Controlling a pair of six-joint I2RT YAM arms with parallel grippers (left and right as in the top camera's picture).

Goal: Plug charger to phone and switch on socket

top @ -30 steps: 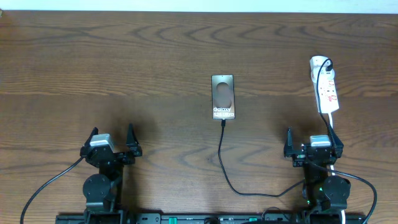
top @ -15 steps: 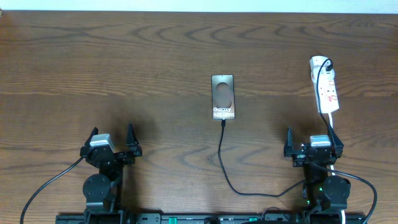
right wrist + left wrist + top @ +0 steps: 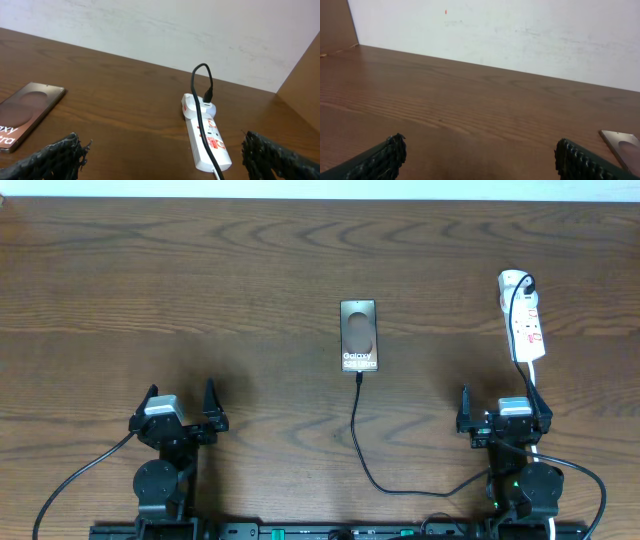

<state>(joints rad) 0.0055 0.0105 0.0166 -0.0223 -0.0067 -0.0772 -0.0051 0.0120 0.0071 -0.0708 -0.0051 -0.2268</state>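
The phone (image 3: 358,335) lies flat mid-table, its white lettering toward me; it also shows in the right wrist view (image 3: 24,114) and as a corner (image 3: 623,146) in the left wrist view. The charger (image 3: 358,377) is a thin black cable whose plug tip meets the phone's near edge; I cannot tell whether it is seated. The cable curves back toward the right arm. The white socket (image 3: 522,315) lies at the right (image 3: 205,136), with a black cable plugged into its far end. My left gripper (image 3: 180,406) (image 3: 480,160) and right gripper (image 3: 503,406) (image 3: 162,156) are open, with nothing between their fingers.
A white wall (image 3: 160,30) borders the far edge of the wooden table (image 3: 200,290). Thicker black arm cables (image 3: 75,480) trail near both arm bases at the front edge.
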